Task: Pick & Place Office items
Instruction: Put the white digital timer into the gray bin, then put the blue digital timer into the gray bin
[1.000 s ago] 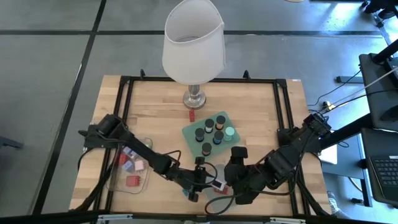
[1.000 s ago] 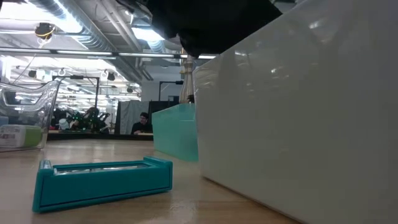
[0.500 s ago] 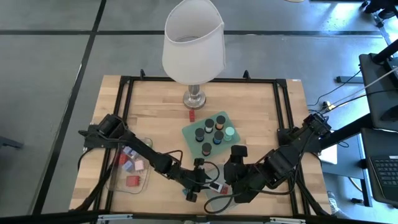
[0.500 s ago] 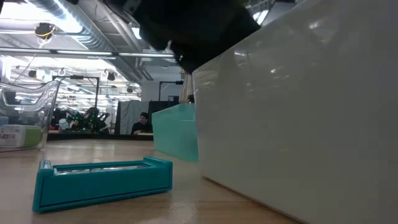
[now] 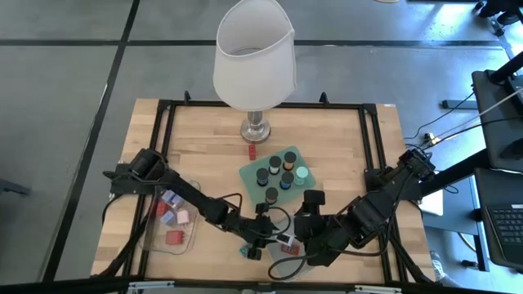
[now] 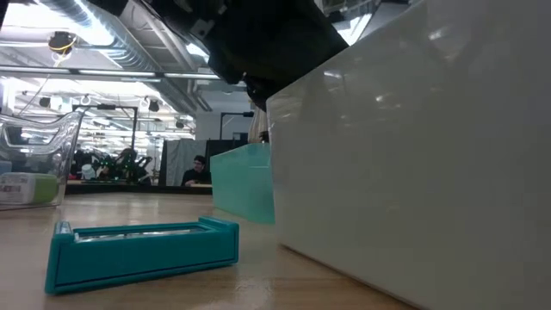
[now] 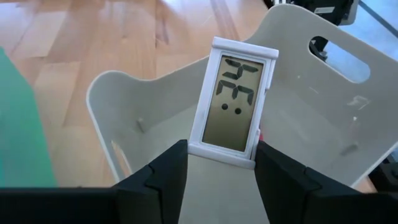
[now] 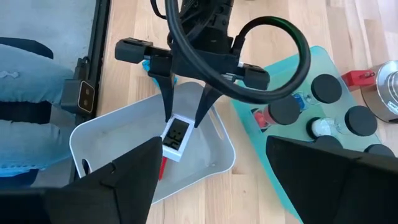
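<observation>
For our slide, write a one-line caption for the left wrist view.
Left gripper holds a white digital display over a white handled tray on the wooden table.

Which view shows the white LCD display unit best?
Left wrist view: the white LCD display fills the frame between the left claw's fingers, digits readable, over the white tray. Right wrist view shows it smaller, from above. High view shows only a small white speck. Low view doesn't show it.

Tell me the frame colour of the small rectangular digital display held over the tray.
White, around a greenish-grey screen; the left wrist view shows it best.
</observation>
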Action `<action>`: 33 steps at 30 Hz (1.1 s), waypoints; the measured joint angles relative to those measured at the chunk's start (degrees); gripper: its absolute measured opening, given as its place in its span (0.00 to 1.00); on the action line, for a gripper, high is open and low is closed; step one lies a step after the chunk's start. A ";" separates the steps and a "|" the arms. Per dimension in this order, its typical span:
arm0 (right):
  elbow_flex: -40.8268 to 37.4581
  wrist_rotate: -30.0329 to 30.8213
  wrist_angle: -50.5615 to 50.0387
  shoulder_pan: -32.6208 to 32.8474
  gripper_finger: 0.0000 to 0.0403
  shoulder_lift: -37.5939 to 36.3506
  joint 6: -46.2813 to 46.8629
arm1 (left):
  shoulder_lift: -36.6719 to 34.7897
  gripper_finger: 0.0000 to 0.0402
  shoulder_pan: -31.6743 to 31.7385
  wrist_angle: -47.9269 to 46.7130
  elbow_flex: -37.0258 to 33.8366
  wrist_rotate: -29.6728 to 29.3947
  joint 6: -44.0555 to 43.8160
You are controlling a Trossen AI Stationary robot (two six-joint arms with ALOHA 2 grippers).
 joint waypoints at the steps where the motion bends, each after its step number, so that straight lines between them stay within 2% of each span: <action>1: 0.02 -0.01 0.00 0.00 0.72 0.00 0.01 | 0.00 0.41 0.00 0.01 -0.01 0.00 0.00; 14: 0.00 0.00 0.00 0.00 0.72 0.00 0.15 | 0.04 0.45 -0.02 1.53 -0.09 0.24 0.00; 28: 0.00 -0.02 0.02 0.00 0.72 0.00 0.15 | -0.77 0.58 -0.22 3.21 -0.09 0.92 0.07; 33: 0.00 -0.02 0.01 0.00 0.72 0.00 0.15 | -4.83 0.58 -1.92 2.46 0.04 4.32 5.98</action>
